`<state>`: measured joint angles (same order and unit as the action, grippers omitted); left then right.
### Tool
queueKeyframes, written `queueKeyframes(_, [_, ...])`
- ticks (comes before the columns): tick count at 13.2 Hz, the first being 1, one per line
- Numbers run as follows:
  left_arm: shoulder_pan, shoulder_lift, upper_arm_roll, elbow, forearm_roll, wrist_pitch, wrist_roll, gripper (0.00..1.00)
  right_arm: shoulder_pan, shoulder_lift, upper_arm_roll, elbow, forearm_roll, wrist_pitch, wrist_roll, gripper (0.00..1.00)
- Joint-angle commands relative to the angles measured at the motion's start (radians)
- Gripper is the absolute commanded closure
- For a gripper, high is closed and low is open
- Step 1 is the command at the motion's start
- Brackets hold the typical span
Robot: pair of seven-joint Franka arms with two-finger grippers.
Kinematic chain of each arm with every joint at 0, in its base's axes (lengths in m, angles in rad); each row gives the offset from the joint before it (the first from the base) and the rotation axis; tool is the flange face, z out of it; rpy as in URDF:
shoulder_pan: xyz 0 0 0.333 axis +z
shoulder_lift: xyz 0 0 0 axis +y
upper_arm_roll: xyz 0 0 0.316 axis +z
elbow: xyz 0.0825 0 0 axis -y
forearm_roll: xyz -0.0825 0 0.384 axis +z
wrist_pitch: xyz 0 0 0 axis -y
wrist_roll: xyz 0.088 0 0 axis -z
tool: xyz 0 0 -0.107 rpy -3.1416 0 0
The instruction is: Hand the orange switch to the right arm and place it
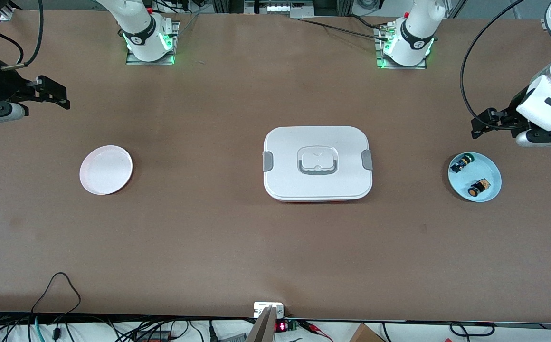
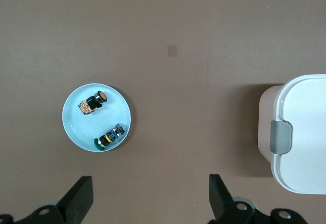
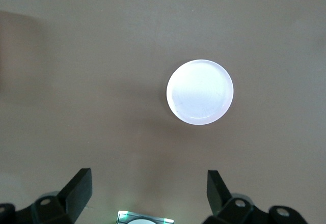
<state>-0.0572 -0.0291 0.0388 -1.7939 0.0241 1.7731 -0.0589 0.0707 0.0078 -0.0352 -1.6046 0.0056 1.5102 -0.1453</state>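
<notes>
The orange switch (image 1: 478,187) lies on its side in the blue plate (image 1: 493,167) at the left arm's end of the table, beside a green-capped switch (image 1: 462,163) and not touching it. It looks tiny, light and hard, and its round body may roll or slip. The black middle looks like the best place to pinch.

The left gripper (image 2: 148,198) hangs over bare table just by that plate, fingers wide apart, holding nothing. The right gripper (image 3: 148,191) waits near the white plate (image 3: 200,92), also wide apart and empty.
</notes>
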Motion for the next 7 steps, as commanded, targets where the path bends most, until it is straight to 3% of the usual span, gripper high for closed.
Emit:
queueKeyframes(1, [-0.010,0.015,0.006,0.033,0.019,-0.027,0.004,0.00,-0.006,0.008,0.003,0.020,0.010,-0.019,-0.002,0.00])
queueKeyframes(7, [-0.004,0.015,0.006,0.033,0.019,-0.027,0.005,0.00,-0.008,0.006,0.000,0.020,0.008,-0.027,-0.002,0.00])
